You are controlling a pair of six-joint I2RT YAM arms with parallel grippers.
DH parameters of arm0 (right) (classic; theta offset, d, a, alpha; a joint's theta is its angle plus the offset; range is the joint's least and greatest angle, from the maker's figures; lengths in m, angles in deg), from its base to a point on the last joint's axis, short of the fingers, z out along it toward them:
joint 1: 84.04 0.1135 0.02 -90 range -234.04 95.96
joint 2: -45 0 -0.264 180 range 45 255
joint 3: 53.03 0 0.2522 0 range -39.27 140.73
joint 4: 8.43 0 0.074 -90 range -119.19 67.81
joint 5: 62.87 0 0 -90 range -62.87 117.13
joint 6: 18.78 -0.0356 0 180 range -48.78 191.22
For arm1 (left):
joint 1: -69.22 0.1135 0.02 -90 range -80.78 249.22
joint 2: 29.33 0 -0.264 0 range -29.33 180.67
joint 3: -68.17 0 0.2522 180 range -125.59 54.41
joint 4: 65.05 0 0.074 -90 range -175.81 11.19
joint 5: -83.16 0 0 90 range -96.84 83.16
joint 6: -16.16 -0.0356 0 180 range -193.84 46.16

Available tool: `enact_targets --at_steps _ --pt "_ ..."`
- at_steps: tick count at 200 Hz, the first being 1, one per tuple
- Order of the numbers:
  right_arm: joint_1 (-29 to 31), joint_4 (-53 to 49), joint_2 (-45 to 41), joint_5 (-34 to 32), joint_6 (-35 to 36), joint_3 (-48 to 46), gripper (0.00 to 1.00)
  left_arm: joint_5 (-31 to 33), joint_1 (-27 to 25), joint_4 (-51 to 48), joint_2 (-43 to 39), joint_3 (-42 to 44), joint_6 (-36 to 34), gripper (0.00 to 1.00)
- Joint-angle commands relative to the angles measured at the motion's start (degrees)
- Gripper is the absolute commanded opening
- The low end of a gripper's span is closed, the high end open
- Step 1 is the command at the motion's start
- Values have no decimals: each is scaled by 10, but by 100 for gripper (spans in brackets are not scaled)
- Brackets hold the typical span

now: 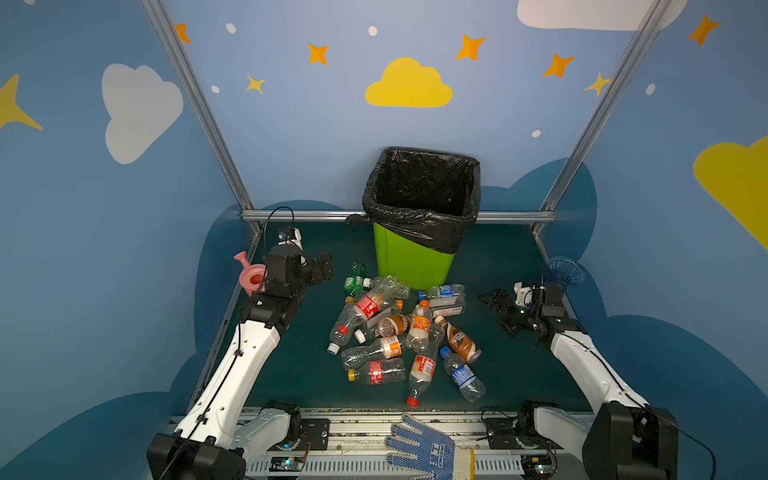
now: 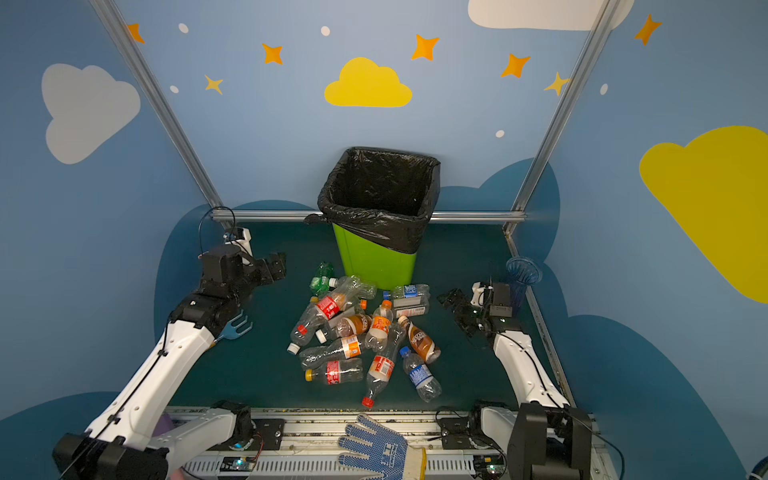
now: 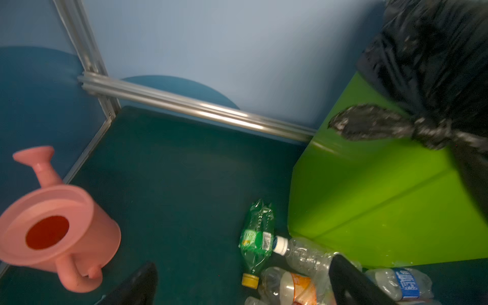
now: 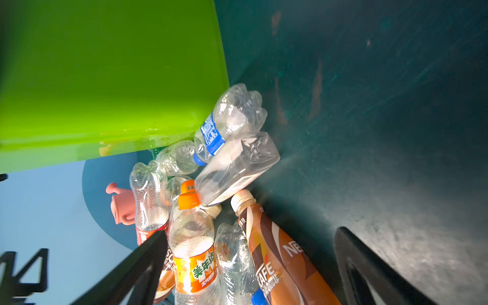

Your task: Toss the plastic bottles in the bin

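Reads as the approach before a pick: nothing gripped on either side, and no bottle visible inside the bin (image 1: 411, 259) from above. Finds the plastic bottles (image 1: 399, 332) heaped on the dark green mat (image 1: 511, 374), just in front of the bin, between the two arms.

Shows the left gripper (image 1: 326, 266) spread wide and empty, held above the mat beside the pink watering can (image 1: 250, 277), left of the heap. Nearest to it: a crushed green bottle (image 3: 257, 237) with a yellow cap, lying just beside the bin's foot.

Shows the right gripper (image 4: 250, 264) likewise wide apart and empty, low at the heap's right edge, aimed at a brown coffee bottle (image 4: 277, 253) and an orange-labelled bottle (image 4: 194, 261). Appears apart from both in the top views.

Calls next, probably, for easing the right gripper forward over the coffee bottle's body, closing, lifting clear of the pile, then carrying above the black-lined rim before letting go. Needs care: thin crushed plastic, likely to slip or drag neighbours.
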State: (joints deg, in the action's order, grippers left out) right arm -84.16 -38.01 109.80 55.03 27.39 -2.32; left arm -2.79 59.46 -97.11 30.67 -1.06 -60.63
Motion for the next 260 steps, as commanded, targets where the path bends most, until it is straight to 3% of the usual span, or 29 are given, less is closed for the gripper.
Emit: enact_targets --at_steps 1,40,103,129,176,260 --pt "23 30 14 -21 -47 8 97 12 8 -5 -23 54 30 100" --pt "80 24 60 -68 -99 32 96 26 12 -6 -45 119 54 100" --pt "158 21 123 -97 -124 91 96 23 13 -12 -42 146 72 100" --pt "203 -13 131 -121 -96 123 94 55 13 -23 -33 156 97 100" --pt "266 -40 156 -99 -52 160 85 57 15 -18 -21 165 123 100" --pt "345 -97 217 -96 -43 214 78 56 16 -19 -30 178 135 100"
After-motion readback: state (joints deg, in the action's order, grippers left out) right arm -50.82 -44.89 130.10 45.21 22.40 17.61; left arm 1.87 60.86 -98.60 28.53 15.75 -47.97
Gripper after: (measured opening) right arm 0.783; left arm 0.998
